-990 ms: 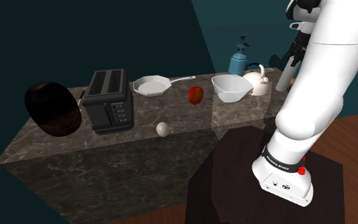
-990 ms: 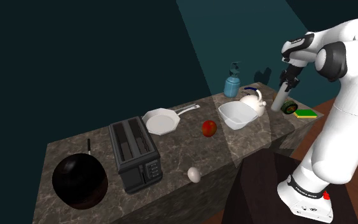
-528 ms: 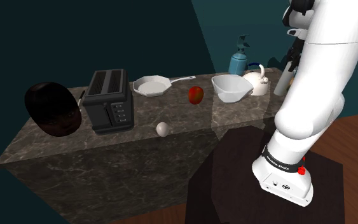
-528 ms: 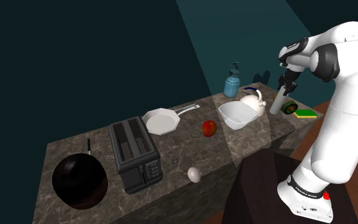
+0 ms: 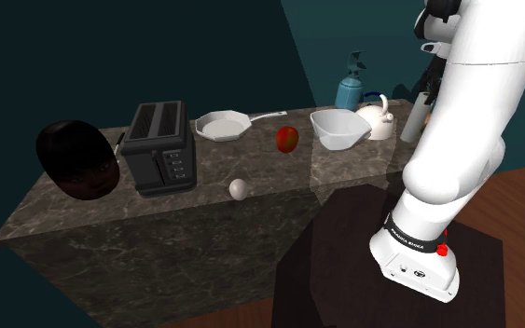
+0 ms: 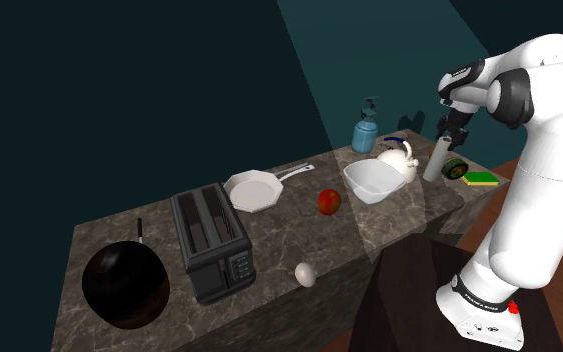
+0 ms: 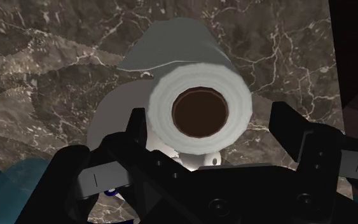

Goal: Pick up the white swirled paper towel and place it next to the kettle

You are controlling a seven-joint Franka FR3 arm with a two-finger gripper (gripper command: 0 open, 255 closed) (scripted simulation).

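Nearest to me, on the marble counter [image 6: 389, 232], lies an egg [image 6: 306, 273], and to the left of it stands a black toaster [image 6: 212, 243]. Farther along are a red apple [image 6: 329, 201] and a white bowl [image 6: 373, 181]. At the far right end the white paper towel roll [image 6: 433, 160] stands upright just beside the white kettle [image 6: 397, 158], with a sponge [image 6: 482, 179] near it. Above it the gripper [image 7: 210, 121] has its fingers spread around the roll, not pinching it.

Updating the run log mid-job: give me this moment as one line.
paper towel roll: upright on counter, beside kettle | gripper: open, over roll top
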